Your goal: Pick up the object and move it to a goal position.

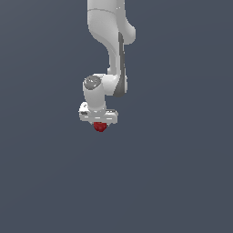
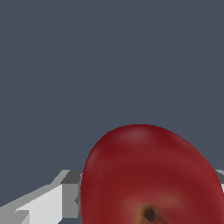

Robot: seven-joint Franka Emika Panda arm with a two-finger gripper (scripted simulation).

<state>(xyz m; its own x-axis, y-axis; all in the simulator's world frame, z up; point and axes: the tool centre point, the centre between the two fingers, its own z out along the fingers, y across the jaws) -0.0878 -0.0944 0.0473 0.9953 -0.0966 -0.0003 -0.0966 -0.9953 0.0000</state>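
The object (image 1: 99, 127) is a small dark red roundish lump right under the white hand of the arm, in the middle of the exterior view. My gripper (image 1: 99, 123) points down and its fingers sit around the lump, mostly hidden by the hand. In the wrist view the object (image 2: 144, 170) looms large and shows a small dark dimple at its lower end. It fills the gap of the gripper (image 2: 146, 197), with one grey-white finger (image 2: 48, 203) against one side and a sliver of the other finger (image 2: 220, 176) at the opposite side. The gripper is shut on the object.
A plain dark grey-blue surface fills both views. The white arm (image 1: 111, 41) comes down from the top of the exterior view. No other objects or markers show.
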